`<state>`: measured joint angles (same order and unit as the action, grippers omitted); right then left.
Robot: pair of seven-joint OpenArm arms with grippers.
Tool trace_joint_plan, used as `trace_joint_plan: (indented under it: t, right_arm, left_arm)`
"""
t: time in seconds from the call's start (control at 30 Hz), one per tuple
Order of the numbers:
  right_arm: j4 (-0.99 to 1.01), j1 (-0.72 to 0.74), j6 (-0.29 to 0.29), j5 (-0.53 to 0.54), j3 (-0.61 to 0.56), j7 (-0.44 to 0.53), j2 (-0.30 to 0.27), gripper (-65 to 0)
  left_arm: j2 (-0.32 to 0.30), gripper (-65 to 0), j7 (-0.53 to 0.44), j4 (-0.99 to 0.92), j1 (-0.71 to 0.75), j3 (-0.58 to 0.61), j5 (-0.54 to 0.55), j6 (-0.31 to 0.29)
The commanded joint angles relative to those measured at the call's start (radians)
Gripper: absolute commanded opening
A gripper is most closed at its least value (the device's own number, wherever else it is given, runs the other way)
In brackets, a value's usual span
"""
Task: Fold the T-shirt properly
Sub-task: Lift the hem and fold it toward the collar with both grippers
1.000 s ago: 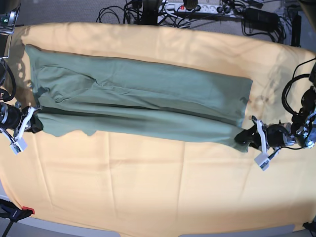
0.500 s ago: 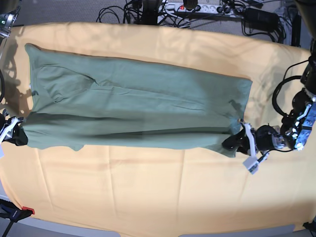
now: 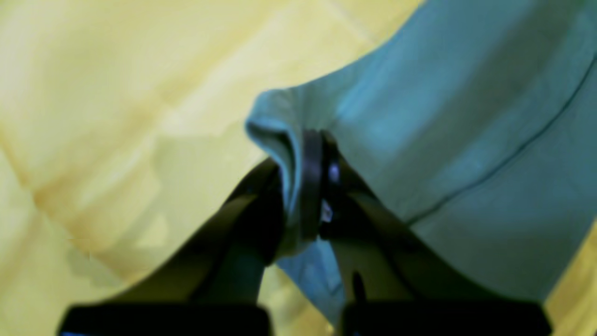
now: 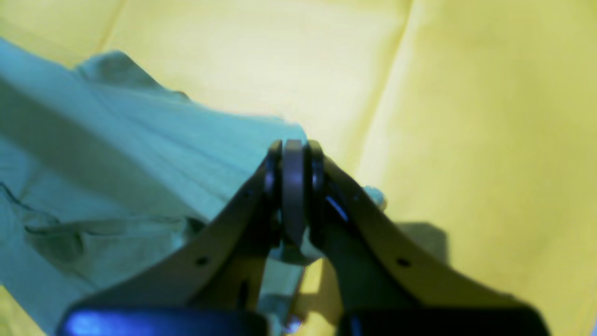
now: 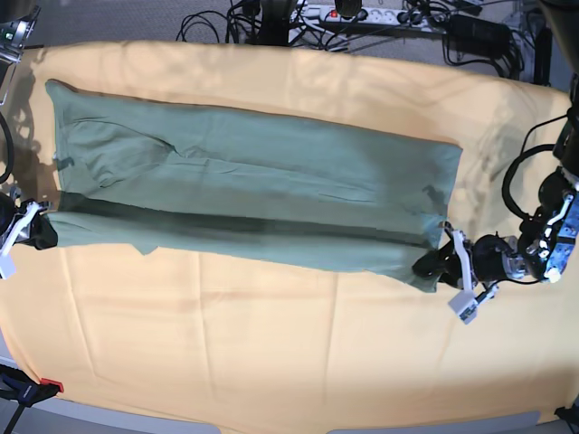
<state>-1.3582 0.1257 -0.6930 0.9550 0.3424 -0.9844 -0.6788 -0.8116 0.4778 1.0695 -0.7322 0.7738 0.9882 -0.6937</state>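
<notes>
The sage-green T-shirt [image 5: 253, 181] lies stretched out lengthwise across the yellow table cloth, with its near long edge doubled over into a strip. My left gripper [image 5: 427, 267] is at the right of the base view, shut on the shirt's near right corner. The left wrist view shows its closed tips [image 3: 305, 140] pinching a bunched fold of the T-shirt [image 3: 443, 116]. My right gripper [image 5: 41, 233] is at the left of the base view, shut on the near left corner. Up close its tips [image 4: 291, 144] clamp the edge of the T-shirt [image 4: 140, 154].
The yellow-orange table cloth [image 5: 271, 353] covers the whole table, with wide bare cloth in front of the shirt. Cables and a power strip [image 5: 362, 14] lie beyond the far edge. An orange clamp [image 5: 50, 386] sits at the front left corner.
Both grippers, still shut on the shirt's near corners, have shifted toward the left of the base view. The near edge now lies slightly closer to the table's front.
</notes>
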Motion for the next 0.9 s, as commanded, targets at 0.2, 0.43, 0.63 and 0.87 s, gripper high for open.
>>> trace_joint_plan:
  t: [0.2, 0.43, 0.63, 0.87]
  right_arm:
    - [-0.013, -0.018, -0.005, 0.007, 0.009, 0.018, -0.016, -65.0]
    - [-0.013, -0.015, -0.005, 0.008, 0.009, 0.002, -0.016, -65.0]
    - [-0.013, -0.015, -0.005, -0.005, -0.018, -0.004, -0.017, -65.0]
    - [-0.013, -0.015, -0.005, -0.149, -0.129, 0.052, -0.016, -65.0]
  left_arm:
    - [-0.025, -65.0, 0.172, 0.011, -0.028, -0.011, 0.208, -0.004]
    - [-0.034, -65.0, 0.488, 0.037, -0.03, -0.011, 0.43, -0.004]
    - [-0.066, -65.0, 0.553, 0.094, -0.03, -0.011, 0.438, -0.004]
    - [-0.105, -65.0, 0.58, 0.181, -0.03, -0.011, 0.412, -0.004]
